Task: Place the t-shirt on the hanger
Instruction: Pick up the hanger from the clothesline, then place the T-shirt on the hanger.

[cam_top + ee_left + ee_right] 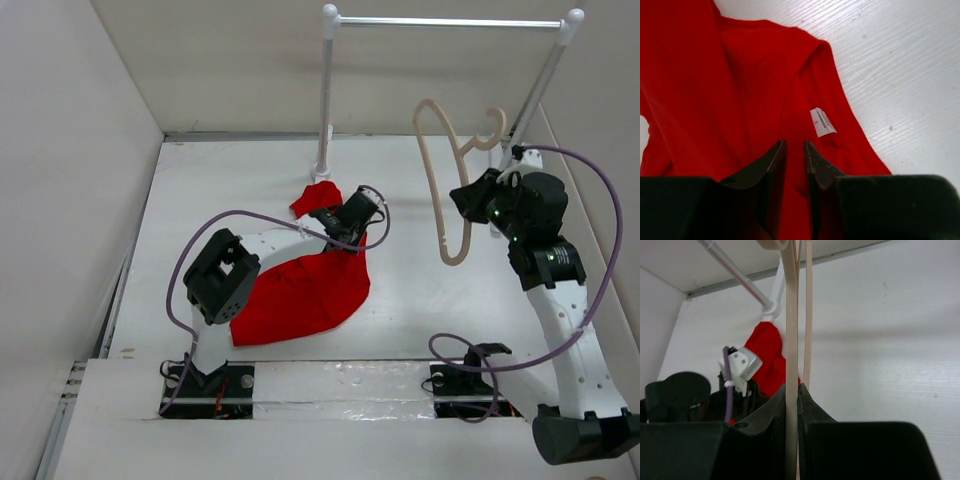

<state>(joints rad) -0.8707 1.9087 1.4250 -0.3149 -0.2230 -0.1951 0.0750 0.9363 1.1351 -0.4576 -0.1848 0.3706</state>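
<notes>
While right pincer (791, 395) pinches thin pale-beige wooden hanger (437, 190), bright red cloth t-shirt (300, 290) lies left of hanger, well apart; left pincer (795, 150) narrow-gapped over it, grip unclear.

- My left arm (275, 243) reaches forward, elbow bent, wrist tipped down.
- Left gripper (795, 146): jaws a thin slit apart, and I can't tell if they're biting.
- Right arm (565, 310) is raised, with the right gripper (791, 390) clamped on the hanger (788, 315).

Plain red t-shirt (305, 295) with white label (823, 122), pale beige hanger (790, 340), white table (420, 300).
</notes>
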